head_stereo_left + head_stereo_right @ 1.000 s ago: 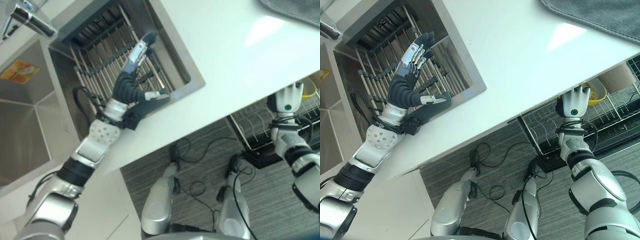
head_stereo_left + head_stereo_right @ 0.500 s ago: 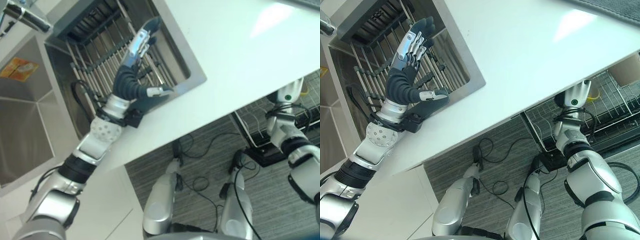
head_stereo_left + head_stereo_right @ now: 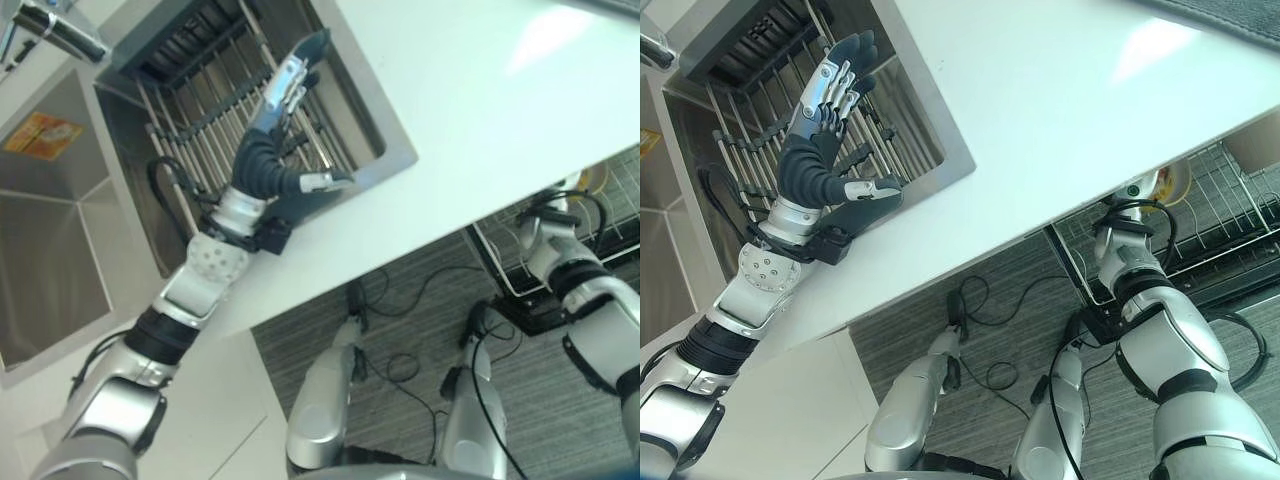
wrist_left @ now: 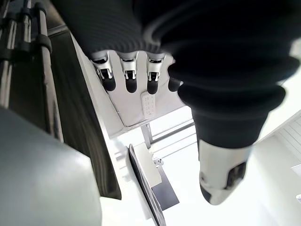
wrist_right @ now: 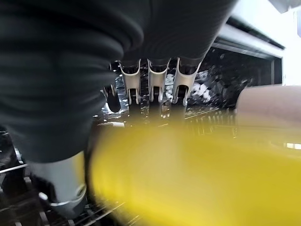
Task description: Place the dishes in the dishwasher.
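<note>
Reach of the right hand has been extended under the worktop into the dishwasher rack at two o'clock, fingers curled round a yellow bowl, so placing seems near, while the left hand is held open over the sink rack.

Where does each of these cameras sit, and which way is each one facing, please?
Left eye view: on the head, looking down at the white counter and sink rack; left hand raised open above it.
Right eye view: beside it, same scene; right hand reaches under the counter toward the dishwasher rack.
Left wrist view: on the left wrist, looking along the straight fingers.
Right wrist view: on the right wrist, facing a yellow dish close up, fingers past it.
Shared: both eye views show both arms.
</note>
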### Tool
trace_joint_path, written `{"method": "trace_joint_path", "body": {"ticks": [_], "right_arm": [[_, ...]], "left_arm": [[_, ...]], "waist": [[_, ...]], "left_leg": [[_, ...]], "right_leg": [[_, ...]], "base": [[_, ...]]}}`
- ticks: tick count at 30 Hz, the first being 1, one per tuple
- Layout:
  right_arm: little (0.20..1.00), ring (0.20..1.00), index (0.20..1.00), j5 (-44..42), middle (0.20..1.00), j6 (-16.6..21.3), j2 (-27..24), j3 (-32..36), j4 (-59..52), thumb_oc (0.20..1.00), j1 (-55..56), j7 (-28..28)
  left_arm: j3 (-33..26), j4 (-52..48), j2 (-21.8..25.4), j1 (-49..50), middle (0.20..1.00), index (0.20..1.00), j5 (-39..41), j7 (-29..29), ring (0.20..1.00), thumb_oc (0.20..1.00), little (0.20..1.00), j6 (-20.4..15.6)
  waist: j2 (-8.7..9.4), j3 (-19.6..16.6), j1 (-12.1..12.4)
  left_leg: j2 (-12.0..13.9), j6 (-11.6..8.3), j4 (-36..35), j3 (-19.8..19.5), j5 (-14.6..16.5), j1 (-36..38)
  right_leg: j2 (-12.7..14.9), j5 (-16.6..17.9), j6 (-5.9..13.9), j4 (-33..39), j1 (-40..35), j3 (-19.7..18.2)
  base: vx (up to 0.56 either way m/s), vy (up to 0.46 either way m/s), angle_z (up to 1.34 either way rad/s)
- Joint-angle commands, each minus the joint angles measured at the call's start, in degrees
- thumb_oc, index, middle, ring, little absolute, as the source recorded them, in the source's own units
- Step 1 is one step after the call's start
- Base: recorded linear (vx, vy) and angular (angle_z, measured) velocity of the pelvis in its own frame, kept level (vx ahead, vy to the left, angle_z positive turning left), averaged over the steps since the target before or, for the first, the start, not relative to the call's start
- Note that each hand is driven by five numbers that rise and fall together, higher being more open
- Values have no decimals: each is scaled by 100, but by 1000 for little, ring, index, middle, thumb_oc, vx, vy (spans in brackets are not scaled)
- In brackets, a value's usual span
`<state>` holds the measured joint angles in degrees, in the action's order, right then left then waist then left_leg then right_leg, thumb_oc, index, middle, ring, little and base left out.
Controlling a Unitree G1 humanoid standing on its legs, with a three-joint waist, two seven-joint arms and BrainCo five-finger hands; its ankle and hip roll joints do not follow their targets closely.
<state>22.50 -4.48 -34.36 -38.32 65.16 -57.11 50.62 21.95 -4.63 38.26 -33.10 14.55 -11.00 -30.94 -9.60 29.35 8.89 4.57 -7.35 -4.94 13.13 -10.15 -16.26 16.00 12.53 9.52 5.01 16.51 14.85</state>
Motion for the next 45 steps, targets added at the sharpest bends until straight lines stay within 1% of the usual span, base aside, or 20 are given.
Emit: {"method": "trace_joint_path", "body": {"ticks": [1,6,11,12,13,14,15,16,18,19,23,26,30,31,33,34,35,38,39,45], "right_arm": [[1000,1000,1000,-354,1000,-57,168,221,-57,1000,-799,78],[1000,1000,1000,-624,1000,-112,434,332,-97,1000,-521,-124],[1000,1000,1000,-711,1000,-127,642,498,-65,1000,-322,-13],[1000,1000,1000,-821,1000,-111,678,542,-60,1000,-280,89],[1000,1000,1000,-1519,1000,-46,754,738,-80,1000,-194,569],[1000,1000,1000,-1763,1000,-25,783,820,-78,1000,-173,699],[1000,1000,1000,-2333,1000,105,875,1081,-78,1000,-99,919],[1000,1000,1000,-3183,1000,420,1038,1502,-116,1000,34,1360],[1000,1000,1000,-3463,1000,894,1266,2012,-269,1000,259,1561],[1000,1000,1000,-3592,1000,1272,1495,2384,-651,1000,421,1870],[1000,1000,1000,-3843,1000,1579,1703,2725,-1311,1000,605,2188],[1000,1000,1000,-3830,1000,1614,1778,2919,-1929,1000,811,2518],[1000,1000,1000,-3369,1000,1266,1831,2984,-3011,1000,1224,2800],[1000,1000,1000,-3154,1000,1010,1882,2919,-3439,1000,1504,2792],[1000,1000,1000,-3084,1000,764,1917,2835,-3723,1000,1732,2770],[1000,1000,1000,-3158,1000,743,1958,2779,-3835,1000,2028,2660],[1000,1000,1000,-3132,1000,954,2076,2615,-3834,1000,2558,2540],[1000,1000,1000,-3054,1000,1276,2192,2492,-3859,1000,2997,2266],[1000,1000,1000,-2995,1000,1373,2228,2439,-3972,1000,3167,2215],[1000,1000,1000,-2695,1000,1541,2029,2362,-4569,1000,3727,1894]], "left_arm": [[298,-124,-194,-17,1000,1000,-235,43,1000,1000,1000,29],[236,-149,-346,18,1000,1000,-352,59,1000,1000,1000,110],[196,-170,-423,33,1000,1000,-361,58,1000,1000,1000,144],[189,-175,-449,47,1000,1000,-369,51,1000,1000,1000,151],[191,-191,-501,85,1000,1000,-387,14,1000,1000,1000,193],[188,-200,-510,99,1000,1000,-391,10,1000,1000,1000,203],[164,-220,-538,152,1000,1000,-391,17,1000,1000,1000,225],[135,-261,-595,262,1000,1000,-441,-10,1000,1000,1000,235],[85,-325,-677,401,1000,1000,-545,-81,1000,1000,1000,269],[32,-416,-756,497,1000,1000,-661,-167,1000,1000,1000,367],[-14,-493,-805,628,1000,1000,-748,-303,1000,1000,1000,483],[-83,-527,-785,759,1000,1000,-759,-322,1000,1000,1000,533],[-204,-606,-800,1039,1000,1000,-643,-279,1000,1000,1000,708],[-215,-604,-811,1147,1000,1000,-580,-149,1000,1000,1000,692],[-217,-679,-821,1282,1000,1000,-642,-70,1000,1000,1000,573],[-212,-769,-839,1369,1000,1000,-701,-52,1000,1000,1000,471],[-173,-878,-862,1454,1000,1000,-692,77,1000,1000,1000,400],[-49,-998,-908,1578,1000,1000,-576,501,1000,1000,1000,370],[54,-1046,-957,1678,1000,1000,-445,819,1000,1000,1000,401],[479,-1039,-1085,1845,1000,1000,250,1782,1000,1000,1000,801]], "waist": [[72,45,219],[67,45,179],[3,45,134],[-13,45,123],[-24,45,86],[-24,45,78],[-27,45,54],[-35,45,15],[-24,45,-54],[-5,45,-119],[-3,45,-207],[19,45,-274],[73,13,-396],[128,-90,-449],[187,-183,-484],[238,-272,-520],[329,-484,-581],[423,-815,-646],[467,-1000,-696],[565,-1511,-957]], "left_leg": [[-170,202,150,-553,355,-174],[-153,200,134,-500,346,-135],[-150,192,97,-439,321,-82],[-149,191,94,-431,313,-73],[-149,196,87,-413,311,-33],[-148,198,84,-407,314,-19],[-146,194,71,-386,321,36],[-138,187,60,-363,356,115],[-129,193,48,-320,386,195],[-137,219,35,-278,394,276],[-129,228,31,-218,419,464],[-110,236,40,-175,434,612],[-98,269,60,-88,519,954],[-84,280,66,-44,560,1078],[-52,283,68,-5,581,1176],[-26,288,74,41,601,1275],[39,282,92,140,629,1482],[123,276,163,254,677,1755],[171,266,163,314,690,1928],[298,235,112,527,729,2404]], "right_leg": [[478,-154,514,-808,553,263],[498,-125,514,-783,537,249],[525,-107,510,-769,521,229],[530,-106,507,-769,517,218],[525,-104,496,-769,495,193],[523,-105,495,-769,488,189],[512,-111,488,-752,439,181],[488,-148,483,-738,372,162],[453,-171,473,-723,324,118],[426,-180,454,-694,259,77],[381,-230,417,-682,84,32],[355,-261,392,-687,-64,9],[299,-349,346,-645,-435,-30],[268,-399,323,-638,-580,-29],[233,-420,295,-612,-707,-9],[212,-439,273,-594,-829,21],[153,-474,231,-545,-1086,71],[53,-531,152,-490,-1434,133],[-20,-565,105,-436,-1629,154],[-271,-662,-14,-214,-2104,74]], "base": [[0,0,0],[0,0,0],[-4,29,0],[-4,50,0],[-1,52,1],[7,52,1],[28,62,0],[22,83,-1],[39,99,-7],[48,89,-7],[34,65,-11],[35,39,-7],[55,40,-8],[76,18,-17],[67,-32,-10],[139,-94,-4],[168,-96,2],[193,-101,2],[188,-86,-15],[150,-48,-16]]}}
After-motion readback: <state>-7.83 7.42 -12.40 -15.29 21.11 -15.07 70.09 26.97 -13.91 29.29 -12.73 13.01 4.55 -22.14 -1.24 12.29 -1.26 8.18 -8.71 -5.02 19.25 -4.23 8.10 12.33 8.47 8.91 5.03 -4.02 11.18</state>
